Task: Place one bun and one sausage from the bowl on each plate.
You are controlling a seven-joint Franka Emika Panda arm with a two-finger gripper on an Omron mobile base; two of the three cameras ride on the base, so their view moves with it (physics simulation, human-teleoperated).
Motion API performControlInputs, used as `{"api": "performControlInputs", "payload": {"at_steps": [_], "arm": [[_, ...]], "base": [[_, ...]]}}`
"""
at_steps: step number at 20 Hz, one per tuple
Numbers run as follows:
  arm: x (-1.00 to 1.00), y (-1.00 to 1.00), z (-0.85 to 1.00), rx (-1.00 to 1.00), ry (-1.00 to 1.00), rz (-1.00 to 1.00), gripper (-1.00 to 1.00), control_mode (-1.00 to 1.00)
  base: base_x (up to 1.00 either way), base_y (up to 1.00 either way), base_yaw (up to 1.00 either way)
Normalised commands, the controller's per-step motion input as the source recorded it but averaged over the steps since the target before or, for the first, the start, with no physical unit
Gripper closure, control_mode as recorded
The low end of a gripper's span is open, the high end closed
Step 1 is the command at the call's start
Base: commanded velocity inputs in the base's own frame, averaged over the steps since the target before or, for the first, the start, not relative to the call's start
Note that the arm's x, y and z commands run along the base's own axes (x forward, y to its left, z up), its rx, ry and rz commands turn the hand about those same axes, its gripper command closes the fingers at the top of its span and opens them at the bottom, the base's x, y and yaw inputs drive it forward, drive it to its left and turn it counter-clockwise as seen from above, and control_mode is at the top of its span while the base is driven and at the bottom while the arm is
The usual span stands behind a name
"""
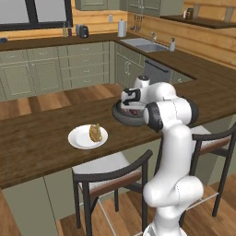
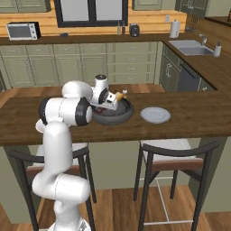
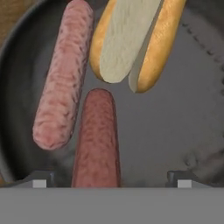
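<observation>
on the dark wooden counter (image 1: 41,138) sits the bowl (image 1: 120,115), wide and dark grey, with the gripper (image 3: 108,181) hanging low over its inside, jaws spread wide and holding nothing. in the hand view a pale pink sausage (image 3: 63,78) lies along the bowl's wall from 12 toward 8 o'clock, and a darker red sausage (image 3: 97,135) runs from the middle down to 6 o'clock, passing between the two finger tips (image 3: 39,180). the two sausages lie just beside each other. a split bun (image 3: 133,39) lies at 1 o'clock, its pale cut face up, its lower end near the top of the red sausage. in the left base view a white plate (image 1: 78,139) lies at 9 o'clock from the bowl, with a second bun (image 1: 96,132) resting on it. in the right base view another white plate (image 2: 155,114) lies bare at 3 o'clock, just beside the bowl.
</observation>
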Motion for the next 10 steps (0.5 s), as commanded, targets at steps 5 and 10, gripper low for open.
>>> {"api": "performControlInputs", "payload": {"at_steps": [5, 10], "arm": [[0.03, 0.00, -0.06, 0.00, 0.03, 0.00, 1.00, -1.00], [-0.01, 0.00, -0.24, -0.01, 0.06, 0.00, 1.00, -1.00]], "base": [[0.00, 0.00, 0.00], [0.00, 0.00, 0.00]]}}
